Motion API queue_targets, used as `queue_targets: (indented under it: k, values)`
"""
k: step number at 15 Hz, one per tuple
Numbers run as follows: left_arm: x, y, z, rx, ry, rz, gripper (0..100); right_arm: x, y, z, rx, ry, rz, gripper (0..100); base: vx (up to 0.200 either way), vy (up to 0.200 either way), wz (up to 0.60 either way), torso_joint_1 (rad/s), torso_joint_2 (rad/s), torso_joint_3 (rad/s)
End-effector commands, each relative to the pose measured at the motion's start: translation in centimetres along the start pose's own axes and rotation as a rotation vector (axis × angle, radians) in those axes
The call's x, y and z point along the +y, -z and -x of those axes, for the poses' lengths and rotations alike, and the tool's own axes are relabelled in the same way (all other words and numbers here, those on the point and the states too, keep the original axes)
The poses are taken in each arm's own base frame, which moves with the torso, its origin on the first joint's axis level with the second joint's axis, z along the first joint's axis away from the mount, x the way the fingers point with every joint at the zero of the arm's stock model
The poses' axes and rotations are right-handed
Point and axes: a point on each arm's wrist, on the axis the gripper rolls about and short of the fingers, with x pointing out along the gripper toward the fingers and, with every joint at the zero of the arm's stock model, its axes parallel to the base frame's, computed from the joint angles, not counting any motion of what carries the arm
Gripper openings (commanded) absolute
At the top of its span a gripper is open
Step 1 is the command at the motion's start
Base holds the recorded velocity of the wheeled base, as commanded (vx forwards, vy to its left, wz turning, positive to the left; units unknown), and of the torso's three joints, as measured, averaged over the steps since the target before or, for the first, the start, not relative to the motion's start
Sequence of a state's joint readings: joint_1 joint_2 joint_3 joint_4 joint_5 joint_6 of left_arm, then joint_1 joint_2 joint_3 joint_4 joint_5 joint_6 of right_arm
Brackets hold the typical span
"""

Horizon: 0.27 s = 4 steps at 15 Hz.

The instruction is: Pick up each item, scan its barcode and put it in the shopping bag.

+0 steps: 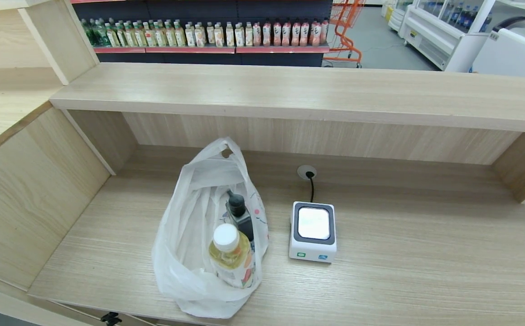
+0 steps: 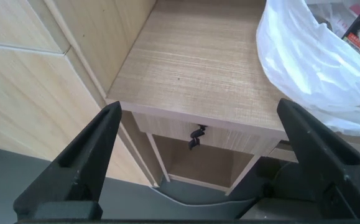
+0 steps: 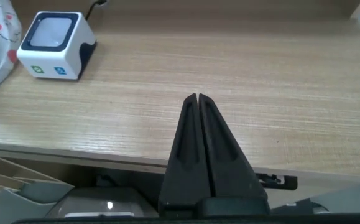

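At the left, the left gripper (image 2: 199, 107) is held in front of the front edge of the counter (image 1: 402, 253). Its two fingers (image 2: 92, 162) are spread wide apart and nothing is between them. A small key (image 2: 196, 137) is seen in the drawer front under this edge. On the counter, left of the middle, the white shopping bag (image 1: 185, 235) is standing with its mouth open. Two items are kept inside it. A bottle of yellow drink (image 1: 231, 256) with a white cap is upright at the near side, and a dark container (image 1: 240, 216) with a black top is placed close behind it. Just to the right of the bag, and apart from it, the white scanner (image 1: 313, 232) is set with its lit window turned upward. A black cable (image 1: 311, 186) is led from it to a hole in the counter behind. Further right, the right gripper (image 3: 197, 101) is held near the counter's front edge, with its fingers pressed fully together on nothing. Behind the counter, a shelf of bottles (image 1: 199, 34) is seen.
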<state>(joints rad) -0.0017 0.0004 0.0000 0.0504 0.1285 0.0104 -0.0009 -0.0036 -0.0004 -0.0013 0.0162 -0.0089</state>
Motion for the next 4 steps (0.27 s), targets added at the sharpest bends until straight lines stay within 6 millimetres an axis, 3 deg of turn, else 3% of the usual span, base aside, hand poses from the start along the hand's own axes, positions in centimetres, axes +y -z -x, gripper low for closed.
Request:
queue_targets:
  k: [1, 4]
  values:
    - [0.0, 0.0, 0.0, 0.0, -0.001, 0.0, 100, 0.0, 0.0, -0.03, 0.004, -0.002, 0.0, 0, 0.0, 0.0, 0.0, 0.0, 0.0, 0.0]
    - [0.0, 0.0, 0.0, 0.0, -0.001, 0.0, 100, 0.0, 0.0, -0.03, 0.004, -0.002, 0.0, 0, 0.0, 0.0, 0.0, 0.0, 0.0, 0.0]
